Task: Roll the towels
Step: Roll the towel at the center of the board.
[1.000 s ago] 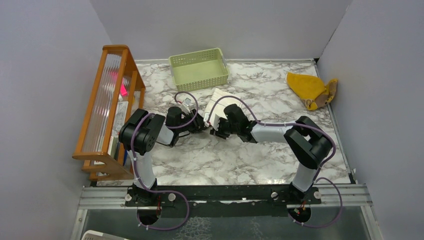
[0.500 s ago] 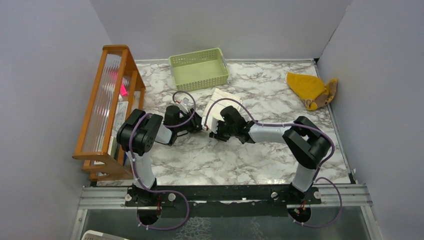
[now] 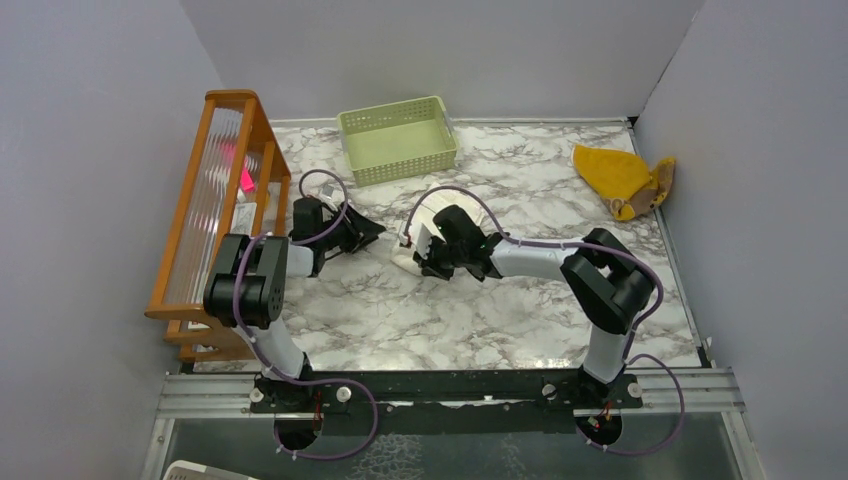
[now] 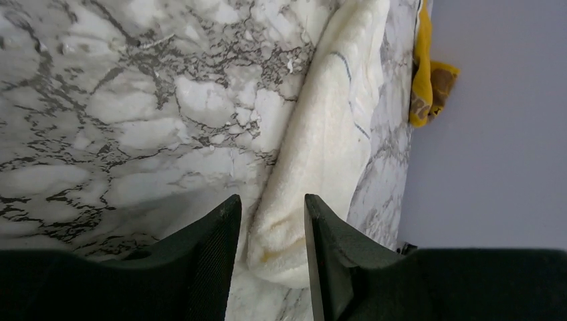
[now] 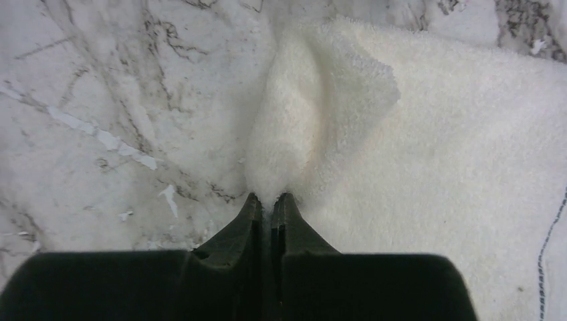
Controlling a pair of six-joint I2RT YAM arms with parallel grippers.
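Marbled tabletop (image 3: 400,310) fills the grey-walled cell, with a pale green basket (image 3: 398,138) at the back and a wooden rack (image 3: 215,215) along the left. Near the middle lies the cream towel (image 3: 408,262), spread mostly flat and not a roll. The right arm (image 3: 530,262) has its jaws pinched tight on a raised fold at the towel's edge, plain from the right wrist. The left arm (image 3: 262,272) stands just off the towel's left end, jaws apart and empty. The mustard towel (image 3: 615,178) sits crumpled in the far right corner. I judge this to be the start of the first roll. The pinched edge needs turning over onto the cloth, with the left jaws taking the other corner to keep the roll straight.
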